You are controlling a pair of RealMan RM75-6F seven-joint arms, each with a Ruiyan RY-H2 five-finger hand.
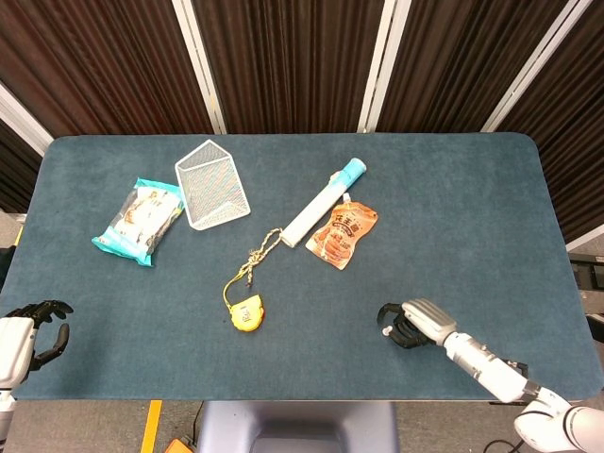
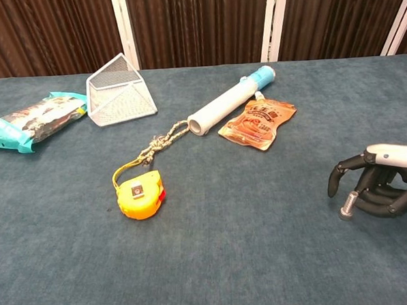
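Observation:
My right hand [image 1: 408, 326] [image 2: 376, 188] rests on the table near its front right edge. Its fingers are letting go of a small metal bolt [image 2: 346, 205], which is tilted, with its upper end against the curled fingers. One finger arches over in front of the bolt. My left hand [image 1: 33, 330] hangs off the table's front left corner, fingers apart and holding nothing. It does not show in the chest view.
A yellow tape measure [image 1: 246, 311] [image 2: 141, 195] with a knotted cord lies mid-table. Behind it are a white and blue tube [image 1: 324, 201], an orange pouch [image 1: 343, 233], a wire mesh basket [image 1: 213, 184] and a teal snack bag [image 1: 140, 219].

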